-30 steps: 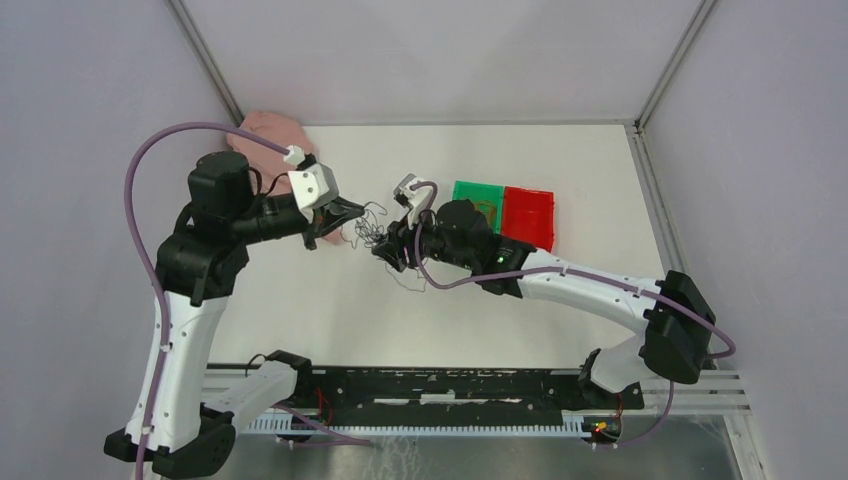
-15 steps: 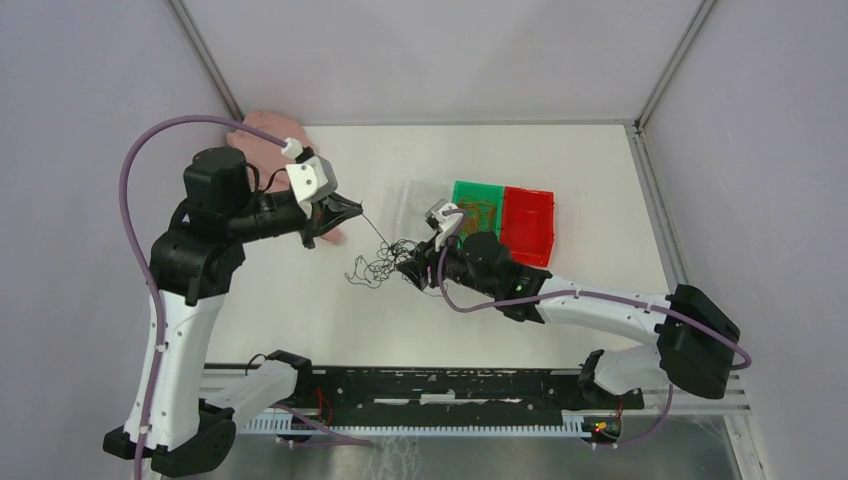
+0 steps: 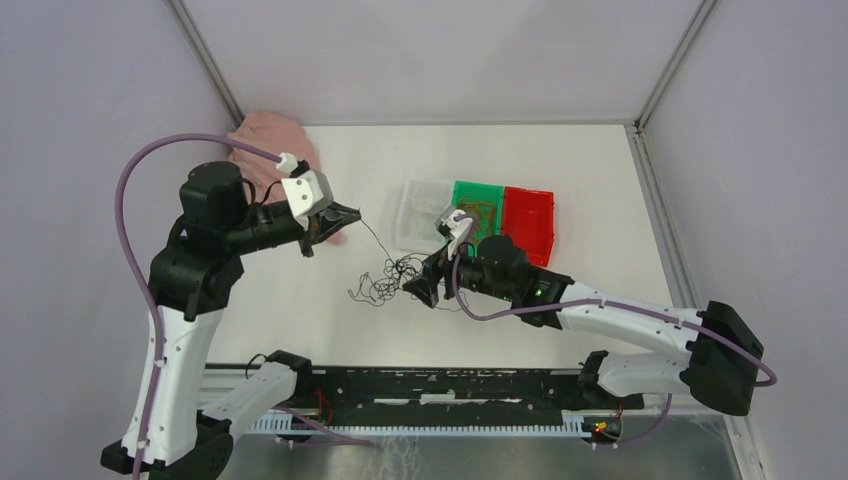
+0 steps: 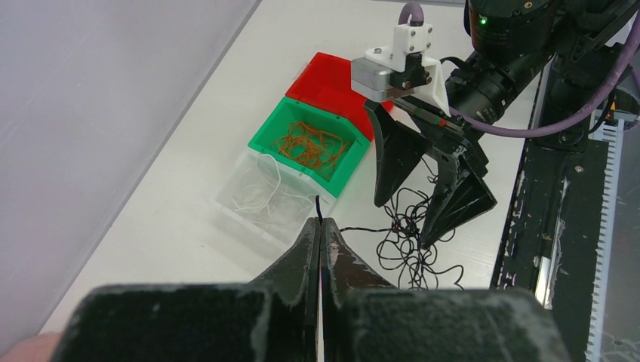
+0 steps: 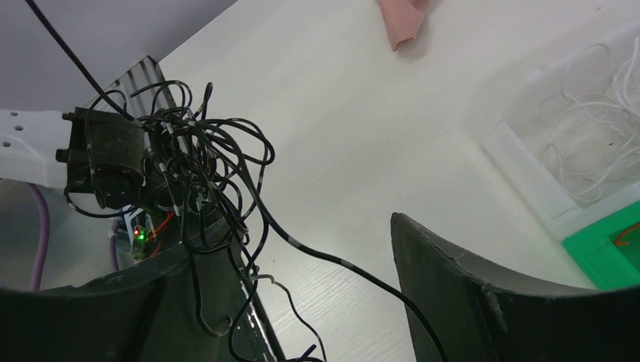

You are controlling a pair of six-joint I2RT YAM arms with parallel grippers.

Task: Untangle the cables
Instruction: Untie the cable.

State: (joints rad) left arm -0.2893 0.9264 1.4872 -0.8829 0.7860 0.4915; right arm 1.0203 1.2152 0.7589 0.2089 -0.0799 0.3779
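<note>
The cables still tangled are a wad of thin black wires point(image 3: 383, 282) hanging above the white table between the arms. One strand runs up from it to my left gripper point(image 3: 354, 214), which is shut on its end; the tip of the black wire point(image 4: 318, 205) pokes out above the closed fingertips. My right gripper point(image 3: 418, 291) stands open at the wad's right side. In the right wrist view the black loops point(image 5: 189, 162) drape over the left finger point(image 5: 113, 317), and one strand crosses the gap toward the right finger point(image 5: 468, 294).
Three bins stand in a row behind the right gripper: a clear bin point(image 3: 405, 215) with whitish wires, a green bin point(image 3: 457, 190) with orange wires point(image 4: 309, 143), and a red bin point(image 3: 528, 215). A pink cloth point(image 3: 270, 140) lies at the back left.
My right gripper has opened and pulled back toward the near right, uncovering the clear bin. The black wad came down with it, and the strand to my left gripper has stretched out.
</note>
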